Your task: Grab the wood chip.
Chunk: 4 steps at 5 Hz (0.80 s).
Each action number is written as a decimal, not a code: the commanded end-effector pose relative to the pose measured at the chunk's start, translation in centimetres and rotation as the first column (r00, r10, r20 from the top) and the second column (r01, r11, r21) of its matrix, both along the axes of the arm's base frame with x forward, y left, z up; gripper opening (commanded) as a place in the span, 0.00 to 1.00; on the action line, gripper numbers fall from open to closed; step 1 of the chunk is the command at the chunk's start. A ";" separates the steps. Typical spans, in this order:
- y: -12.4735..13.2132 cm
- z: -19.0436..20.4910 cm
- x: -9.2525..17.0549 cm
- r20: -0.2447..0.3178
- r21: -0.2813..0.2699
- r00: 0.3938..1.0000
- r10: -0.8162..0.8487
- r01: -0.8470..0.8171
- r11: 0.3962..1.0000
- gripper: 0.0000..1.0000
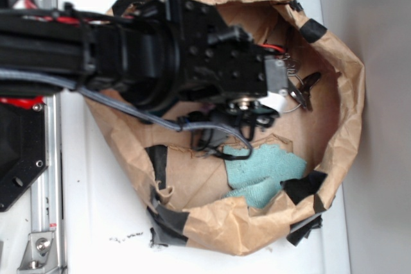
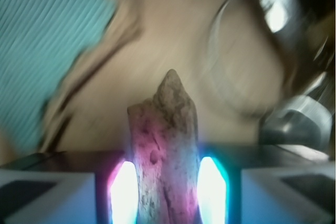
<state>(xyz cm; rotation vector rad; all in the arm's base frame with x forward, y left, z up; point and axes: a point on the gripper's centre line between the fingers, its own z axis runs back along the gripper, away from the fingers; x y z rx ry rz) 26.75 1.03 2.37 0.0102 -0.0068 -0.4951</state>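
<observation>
wood chip [image 2: 165, 150], clamped in pincer [image 2: 167, 192], wrist view

my arm [image 1: 128, 49]: black, blocky links, rows of small screw holes on the wrist block | cables: grey one looping under my wrist, red wires near the top edge | my pincer [image 2: 167, 192]: pale grey-white finger blocks, inner pads glowing white, edged pink on one, teal on the other

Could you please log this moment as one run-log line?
tool: shut on wood chip | place: over paper bag | cloth: beside
</observation>
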 end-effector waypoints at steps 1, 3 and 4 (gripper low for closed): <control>0.5 11.3 -2.3 0.194 -0.119 0.943 0.271 -0.251 0.961 0.00; -1.3 16.6 -2.0 0.155 -0.125 0.942 0.296 -0.279 0.952 0.00; -1.7 15.7 -1.2 0.148 -0.074 0.943 0.299 -0.291 0.954 0.00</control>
